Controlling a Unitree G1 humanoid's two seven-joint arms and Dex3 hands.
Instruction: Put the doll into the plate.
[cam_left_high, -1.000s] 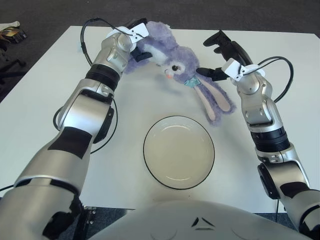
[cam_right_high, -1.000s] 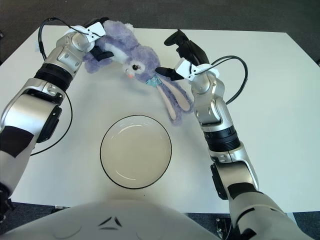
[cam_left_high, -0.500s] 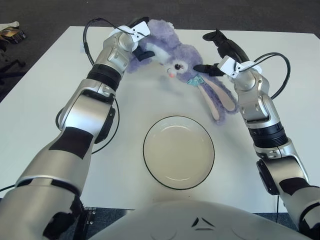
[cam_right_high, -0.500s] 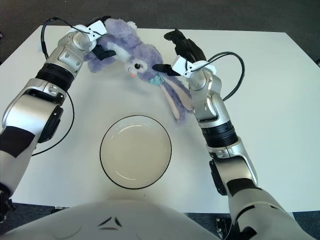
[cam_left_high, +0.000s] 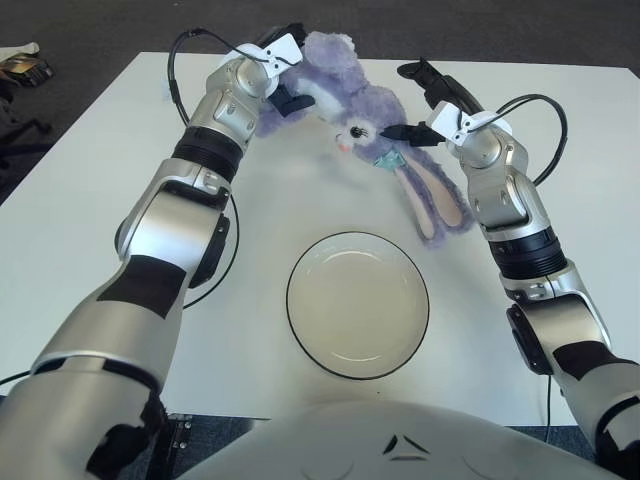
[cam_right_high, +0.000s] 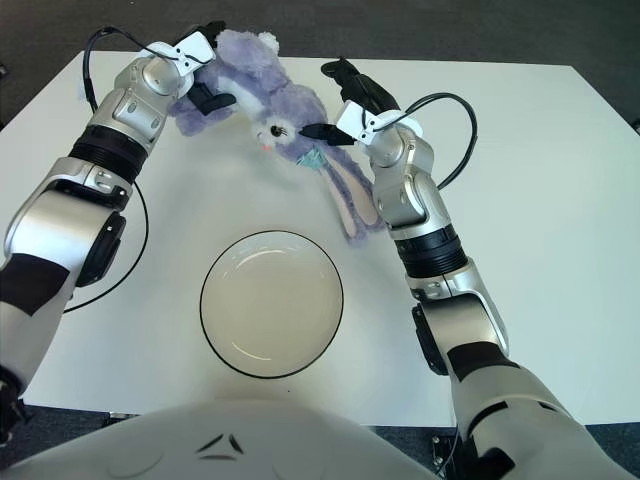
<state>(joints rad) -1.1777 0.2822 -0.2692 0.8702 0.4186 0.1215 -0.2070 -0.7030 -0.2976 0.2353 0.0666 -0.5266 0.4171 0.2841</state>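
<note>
Doll (cam_left_high: 345, 105), beyond the plate (cam_left_high: 357, 303), is pinched by left hand (cam_left_high: 281, 85) while right hand (cam_left_high: 425, 100) is spread beside it; one-sided hold risks a drop short of the plate.

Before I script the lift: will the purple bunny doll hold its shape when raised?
Probably not: the doll looks plush, and its long ears trail limply over the table, so they would likely dangle. It seems light.
</note>
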